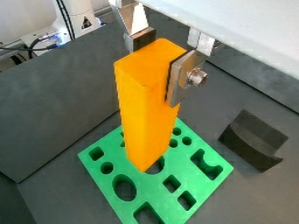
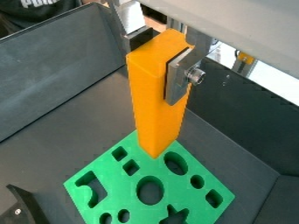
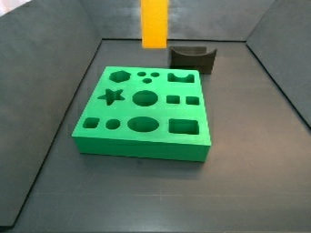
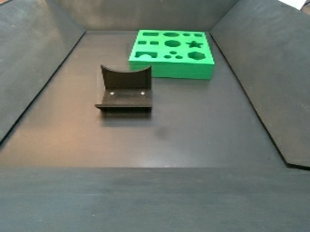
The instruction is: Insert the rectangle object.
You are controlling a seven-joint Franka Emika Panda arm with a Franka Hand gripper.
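Above the green block, my gripper clamped the orange bar upright; slight misalignment could have jammed it on the hole's edge.

An orange-yellow colour is being shown by the rectangle object, which is being clamped by the gripper above the block in both wrist views; its fingers are being seen as silver. The block is being shown bright green, the curved holder dark grey, the floor plain dark grey.
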